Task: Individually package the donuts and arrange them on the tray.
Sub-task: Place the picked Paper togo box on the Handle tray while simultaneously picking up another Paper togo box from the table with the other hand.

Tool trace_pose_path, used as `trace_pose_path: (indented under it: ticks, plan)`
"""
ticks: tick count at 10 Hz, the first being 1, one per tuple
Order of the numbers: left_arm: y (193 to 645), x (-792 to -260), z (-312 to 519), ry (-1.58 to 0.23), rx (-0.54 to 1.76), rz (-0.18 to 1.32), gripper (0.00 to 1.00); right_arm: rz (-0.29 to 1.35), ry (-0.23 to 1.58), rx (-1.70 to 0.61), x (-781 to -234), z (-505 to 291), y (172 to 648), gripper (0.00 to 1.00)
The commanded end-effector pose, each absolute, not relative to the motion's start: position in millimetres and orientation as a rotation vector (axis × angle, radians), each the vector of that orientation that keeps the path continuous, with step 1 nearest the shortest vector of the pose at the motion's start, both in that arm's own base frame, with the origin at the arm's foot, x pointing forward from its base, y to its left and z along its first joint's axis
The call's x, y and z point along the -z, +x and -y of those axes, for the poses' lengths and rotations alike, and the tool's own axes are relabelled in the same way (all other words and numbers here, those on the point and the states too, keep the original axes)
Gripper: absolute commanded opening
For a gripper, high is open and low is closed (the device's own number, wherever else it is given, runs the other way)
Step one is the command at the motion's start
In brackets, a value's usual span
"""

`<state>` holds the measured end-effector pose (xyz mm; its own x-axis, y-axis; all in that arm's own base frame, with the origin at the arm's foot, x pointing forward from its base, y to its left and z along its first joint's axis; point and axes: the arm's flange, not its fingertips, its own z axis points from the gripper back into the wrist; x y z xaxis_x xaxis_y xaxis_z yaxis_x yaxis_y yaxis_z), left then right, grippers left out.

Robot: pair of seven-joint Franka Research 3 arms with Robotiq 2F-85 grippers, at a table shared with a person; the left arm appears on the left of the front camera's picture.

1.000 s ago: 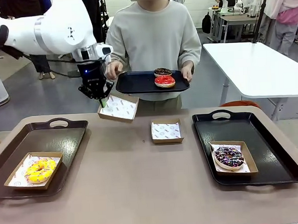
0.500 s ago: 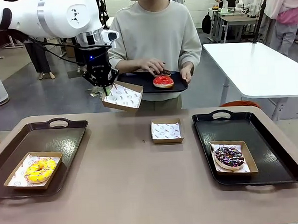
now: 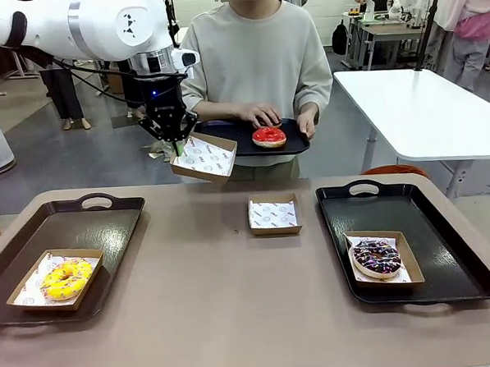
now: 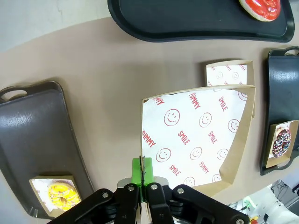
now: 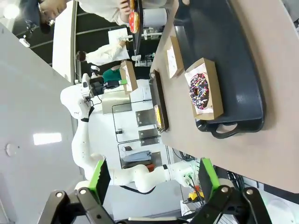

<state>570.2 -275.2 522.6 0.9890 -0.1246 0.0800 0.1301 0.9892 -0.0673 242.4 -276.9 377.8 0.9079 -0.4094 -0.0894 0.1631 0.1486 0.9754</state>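
Reaches high with the left arm, just beside the person's tray; clamps the left pincer on the rim of a tilted paper-lined box. Holds the right pincer wide apart, empty.

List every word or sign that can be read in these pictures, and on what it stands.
"YUMMY": red print on the white paper liner of the brown cardboard tray in the left gripper.
"SMILE": same liner, among red smiley faces.
Red print in the empty cardboard tray on the table: too small.
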Motion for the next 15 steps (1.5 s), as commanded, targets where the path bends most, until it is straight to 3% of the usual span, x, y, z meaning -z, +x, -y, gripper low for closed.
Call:
trace_pose_path:
  ticks: [1,15]
  plan:
    - [565.6,-523.7,271.5,-0.08,0.131,0.08,0.0,0.218,1.366,0.421,-378.8,277.4,241.2,1.0]
    - [565.6,-523.7,271.5,-0.08,0.131,0.08,0.0,0.218,1.366,0.421,-378.8,277.4,241.2,1.0]
